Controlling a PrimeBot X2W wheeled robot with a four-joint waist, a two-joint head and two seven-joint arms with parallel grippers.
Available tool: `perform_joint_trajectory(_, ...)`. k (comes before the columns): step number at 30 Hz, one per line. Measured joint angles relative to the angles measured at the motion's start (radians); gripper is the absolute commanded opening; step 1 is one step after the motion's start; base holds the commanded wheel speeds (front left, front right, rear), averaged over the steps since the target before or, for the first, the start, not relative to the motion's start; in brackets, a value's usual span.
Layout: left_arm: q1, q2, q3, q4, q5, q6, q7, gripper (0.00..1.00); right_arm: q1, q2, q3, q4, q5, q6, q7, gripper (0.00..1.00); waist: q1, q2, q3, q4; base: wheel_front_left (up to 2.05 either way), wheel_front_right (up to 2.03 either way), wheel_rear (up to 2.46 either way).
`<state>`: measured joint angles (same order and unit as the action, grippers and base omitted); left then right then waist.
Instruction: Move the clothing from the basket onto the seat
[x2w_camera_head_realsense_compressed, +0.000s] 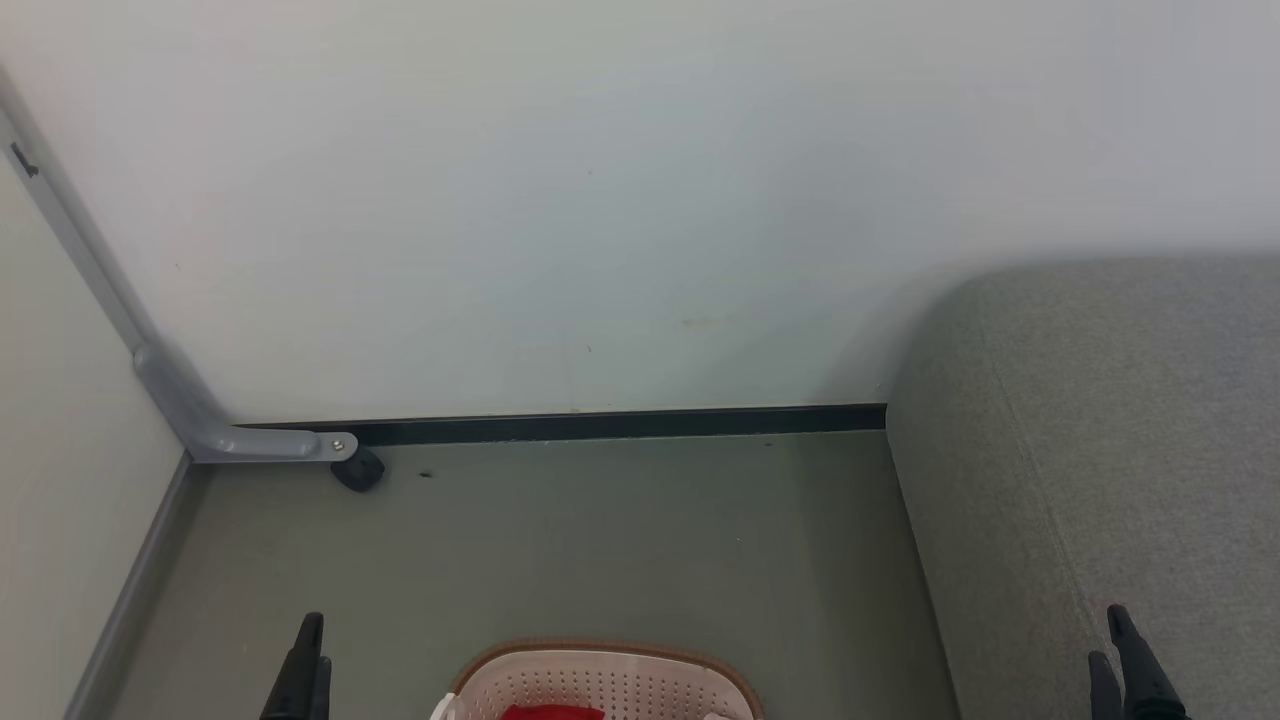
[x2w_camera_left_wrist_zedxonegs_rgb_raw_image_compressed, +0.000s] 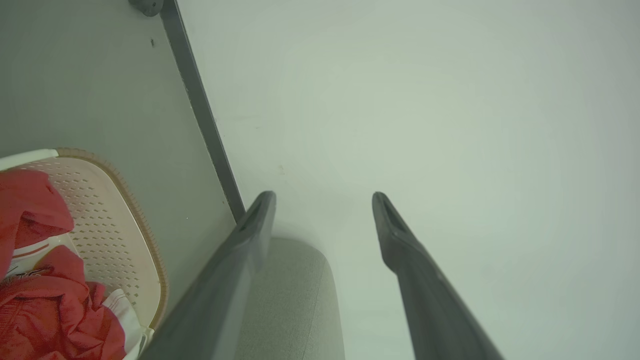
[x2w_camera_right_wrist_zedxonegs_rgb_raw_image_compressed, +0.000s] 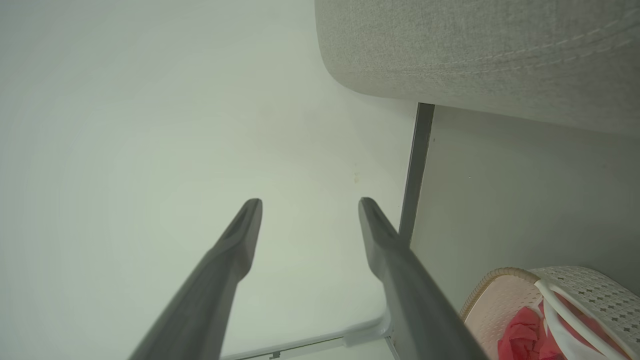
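Left tool (x2w_camera_left_wrist_zedxonegs_rgb_raw_image_compressed: 322, 200), right tool (x2w_camera_right_wrist_zedxonegs_rgb_raw_image_compressed: 310, 205): both spread, empty, flanking basket (x2w_camera_head_realsense_compressed: 610, 650). I judge staged for reach. Clothing (x2w_camera_left_wrist_zedxonegs_rgb_raw_image_compressed: 45, 305) heaped in basket on floor (x2w_camera_head_realsense_compressed: 600, 540); seat (x2w_camera_head_realsense_compressed: 1100, 450) just beside, right, short carry.

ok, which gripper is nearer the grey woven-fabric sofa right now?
Right. The right gripper shows over the grey woven-fabric sofa; the left gripper is above the floor, on the far side of the cream perforated plastic basket from it.

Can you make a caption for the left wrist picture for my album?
Open left gripper points at the wall, with red clothing heaped in the basket near the grey seat.
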<state>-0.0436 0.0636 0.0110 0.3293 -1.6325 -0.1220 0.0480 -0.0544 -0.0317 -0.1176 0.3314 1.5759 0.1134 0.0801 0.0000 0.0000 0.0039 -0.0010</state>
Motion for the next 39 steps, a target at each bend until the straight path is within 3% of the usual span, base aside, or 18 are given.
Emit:
perform_joint_trajectory(10,-0.021,0.003,-0.025,0.000,0.056,0.000,-0.041,1.00,-0.023,-0.020,0.028,0.000,-0.070,0.000,-0.030,1.00,0.0000,0.0000,0.001,-0.002,0.00,0.00,0.00)
perform_joint_trajectory(22,-0.059,0.032,-0.079,0.018,0.248,0.010,-0.096,1.00,-0.044,-0.088,0.109,0.018,-0.283,-0.001,-0.101,1.00,0.0000,0.0000,0.000,-0.005,0.00,0.00,0.00)
perform_joint_trajectory(39,-0.082,0.058,-0.139,0.023,0.553,0.088,-0.153,1.00,-0.080,-0.156,0.229,0.039,-0.587,-0.062,-0.170,1.00,0.0000,0.0000,-0.010,-0.007,0.00,0.00,0.00)
